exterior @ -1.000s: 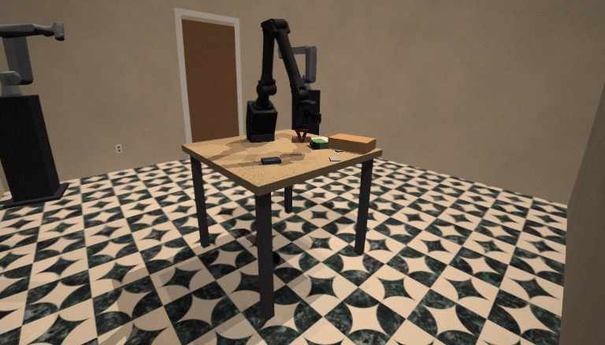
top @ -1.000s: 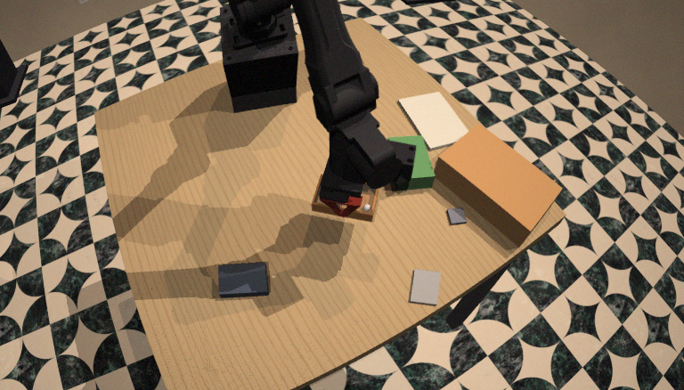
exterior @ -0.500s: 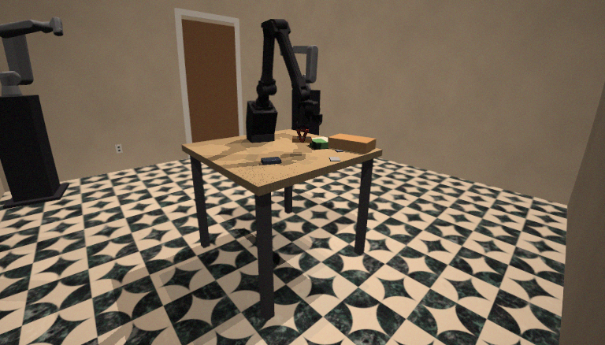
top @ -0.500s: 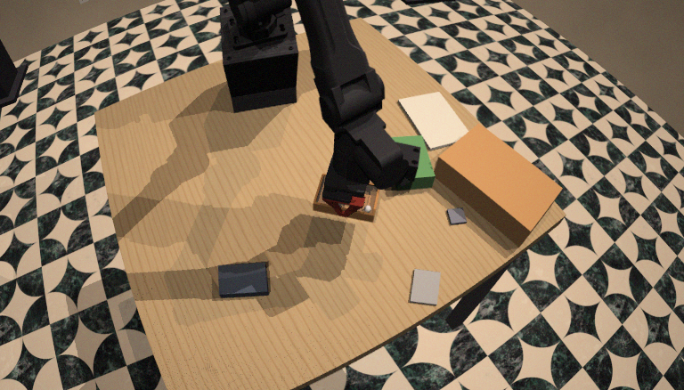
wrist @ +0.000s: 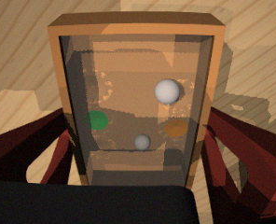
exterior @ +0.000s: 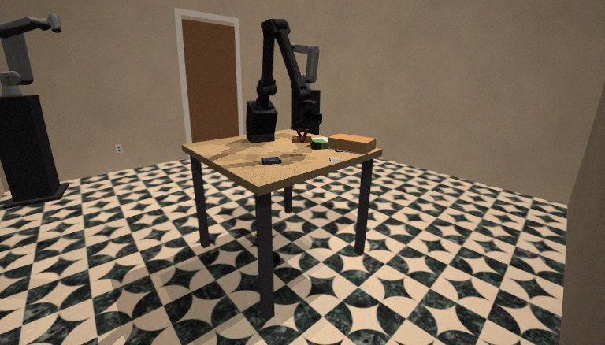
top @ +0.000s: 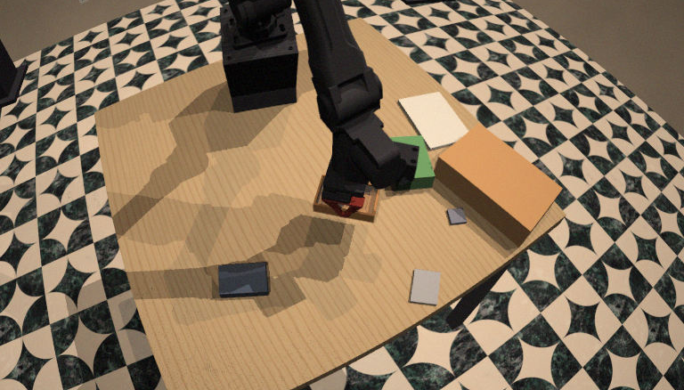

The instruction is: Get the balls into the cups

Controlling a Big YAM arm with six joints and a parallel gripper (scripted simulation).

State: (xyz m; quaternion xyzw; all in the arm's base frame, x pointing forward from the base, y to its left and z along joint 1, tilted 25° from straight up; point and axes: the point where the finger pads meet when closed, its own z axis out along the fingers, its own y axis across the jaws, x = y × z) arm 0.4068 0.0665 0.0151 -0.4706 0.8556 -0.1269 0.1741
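Note:
The wooden puzzle is a small framed tray under a clear cover, near the middle of the table. My gripper has red fingers on the puzzle's two long sides and is shut on it; it also shows in the top view. In the wrist view the large ball lies loose in the right half, above the orange cup. The small ball lies near the middle, between the orange cup and the green cup. Neither ball is in a cup. Whether the puzzle touches the table I cannot tell.
A green block sits just right of the puzzle. An orange box and a white pad lie further right. A dark slab and two small grey tiles lie toward the front. The arm's base stands at the back.

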